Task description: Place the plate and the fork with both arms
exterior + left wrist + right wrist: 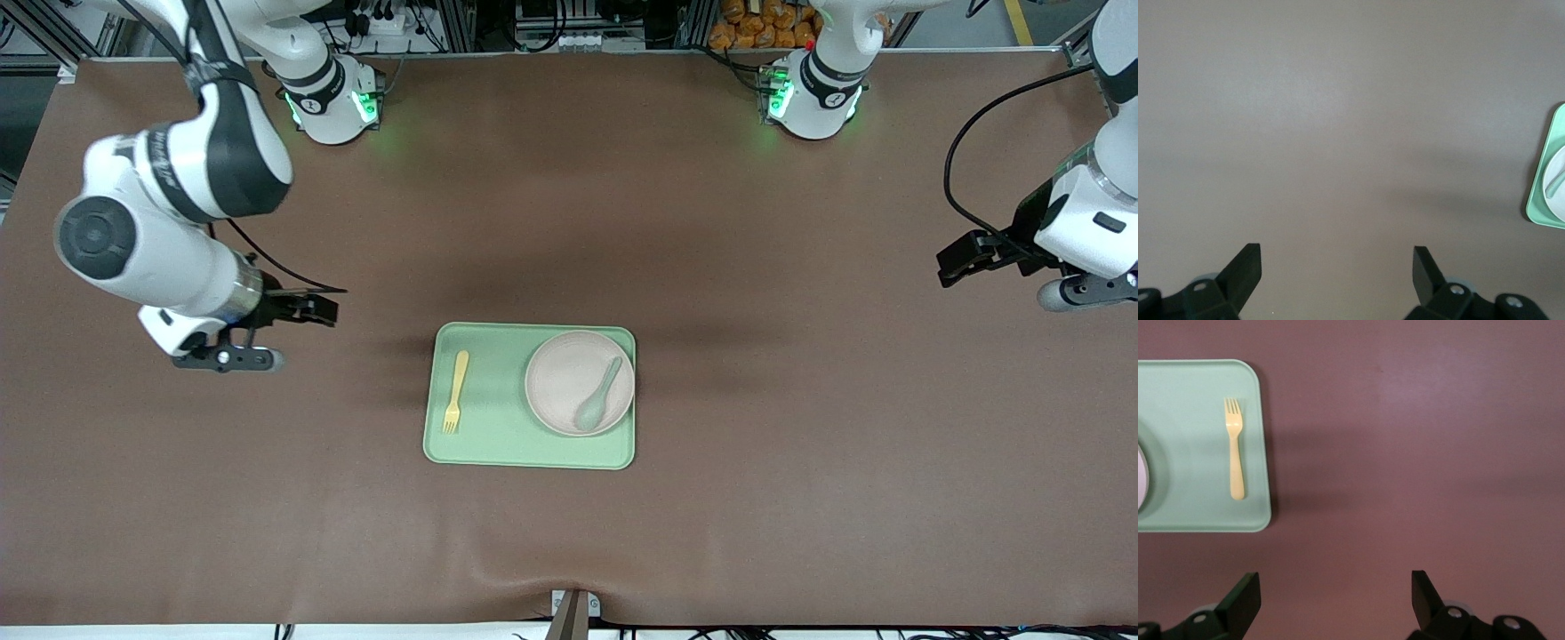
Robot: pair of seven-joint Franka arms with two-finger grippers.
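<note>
From the front you see the rectangular light-green tray [498, 444] mid-surface, holding the pale-yellow plastic fork [455, 391] and round off-white plate [569, 378]. Left wrist: left tool [1337, 273] open over bare brown surface [1338, 133]. Right wrist: right tool [1335, 597] open beside the tray's edge.

Even, bright overhead light, soft shadows on the brown table [800, 462], all views sharp

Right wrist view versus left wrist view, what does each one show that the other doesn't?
Only the right wrist view shows the fork, lying on the tray, and the open right gripper. Only the left wrist view shows part of the spoon in the plate, and the open left gripper. Both show the tray, the plate's edge and bare brown table.
</note>
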